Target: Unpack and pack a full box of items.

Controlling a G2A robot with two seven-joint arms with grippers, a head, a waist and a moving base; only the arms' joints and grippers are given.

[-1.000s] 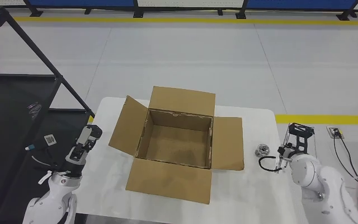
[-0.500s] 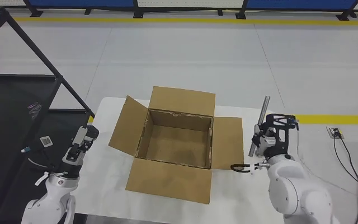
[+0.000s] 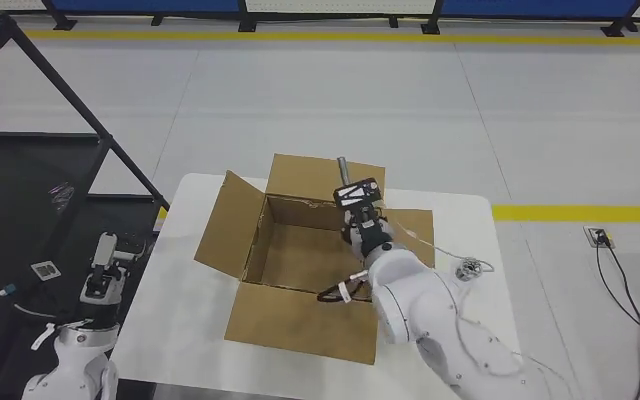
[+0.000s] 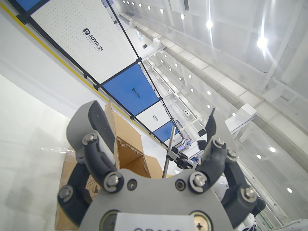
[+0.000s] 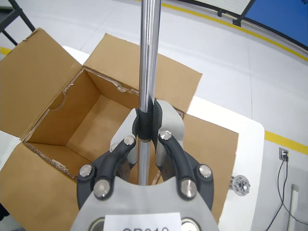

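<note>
We are clamping our right gripper [image 5: 147,115] [image 3: 360,200] on a polished steel rod [image 5: 149,49] [image 3: 344,170], its fingers pressing together around the lower part of the shaft while the rest is standing up past the fingertips. Directly under this gripper the open cardboard box [image 5: 79,111] [image 3: 325,180] is sitting with all four flaps folded outward and its bare brown floor showing. The box's far wall and far flap are lying behind the rod's shaft, and the torn corrugated rims are running close around the gripper on three sides. Out past the gripper's right side, beyond the flat right flap, a small round metal disc [image 5: 239,185] [image 3: 466,267] is lying on the white table [image 3: 455,330]. Our left gripper [image 4: 154,121] [image 3: 105,250] is hanging well apart from the right one, beyond the box's left flap and near the table's left edge, with its fingers spread wide and pointing upward; ahead of it the box [image 4: 127,135] and the rod [image 4: 168,150] are showing between the fingers. Beside that gripper a black rack [image 3: 70,110] is standing. Around the table the pale floor [image 3: 330,90] is carrying a yellow line [image 3: 565,212], blue and white panels [image 4: 79,41] are lining the far wall, and a cable is running to a socket [image 5: 284,155] on the floor beyond the right gripper's side.
</note>
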